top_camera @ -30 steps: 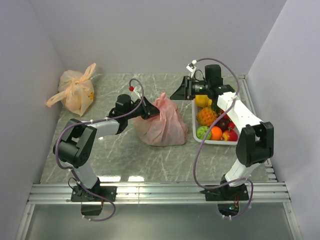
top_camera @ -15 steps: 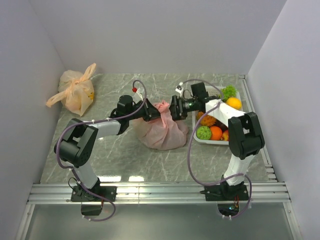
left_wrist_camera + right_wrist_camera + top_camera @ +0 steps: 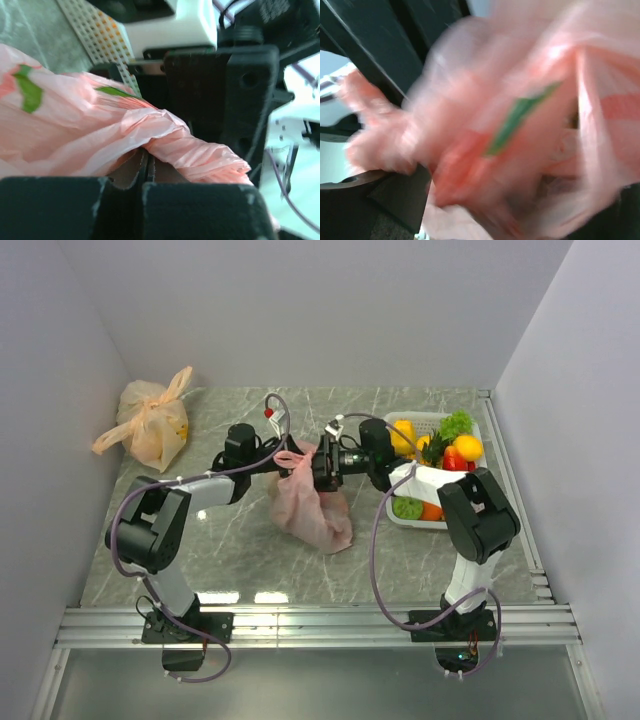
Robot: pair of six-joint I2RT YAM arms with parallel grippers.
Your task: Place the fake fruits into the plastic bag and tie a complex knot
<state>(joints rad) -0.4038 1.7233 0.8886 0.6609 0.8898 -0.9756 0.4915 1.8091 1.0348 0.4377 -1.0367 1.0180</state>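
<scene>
The pink plastic bag (image 3: 312, 508) sags on the marble table, its top bunched up between my two grippers. My left gripper (image 3: 288, 461) is shut on the twisted pink plastic (image 3: 200, 155), which is pinched at the fingertips (image 3: 148, 161). My right gripper (image 3: 322, 468) is pressed against the bag top from the right. Blurred pink plastic (image 3: 520, 125) fills the right wrist view and hides how its jaws stand. The fake fruits (image 3: 440, 452) lie in the white basket (image 3: 430, 417) to the right: yellow, orange, red and green ones. What is inside the bag does not show.
A pale orange knotted bag (image 3: 150, 425) sits at the back left corner. Grey walls close the table in on three sides. The right forearm lies across the basket's left half. A metal rail (image 3: 320, 625) runs along the near edge.
My right arm moved left and down at the bag top. The left gripper kept hold of the bag top, and the bag slumped and narrowed.
</scene>
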